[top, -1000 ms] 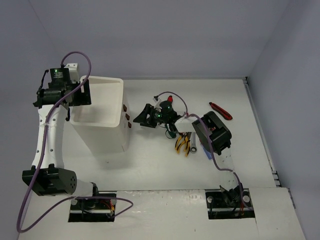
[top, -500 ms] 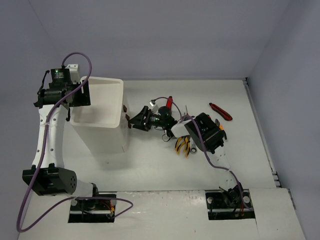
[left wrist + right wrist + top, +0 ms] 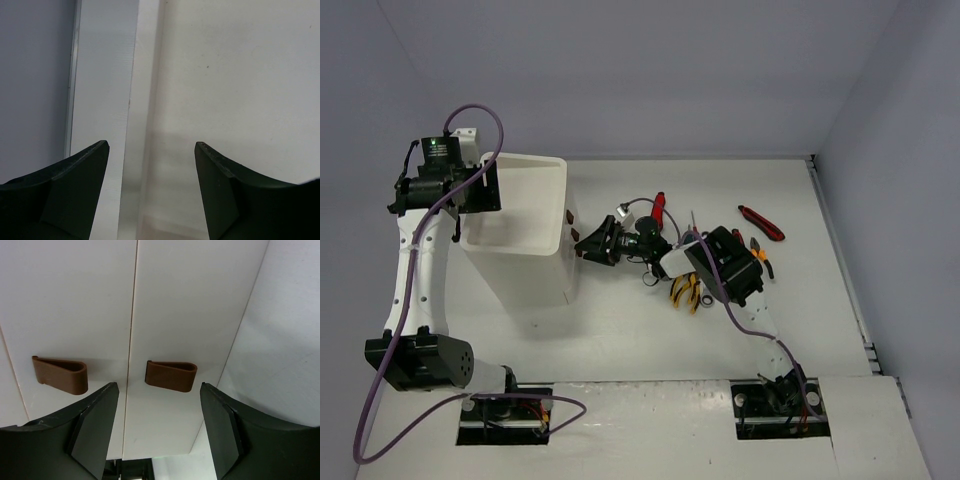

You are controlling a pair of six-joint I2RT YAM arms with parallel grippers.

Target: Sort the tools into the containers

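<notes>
The smooth white plastic box stands left on the table, its drawers bearing curved brown handles. The right gripper gapes empty facing them; the left gripper, also released, hangs at the box rim. Yellow-handled pliers lie rightward, apart.
</notes>
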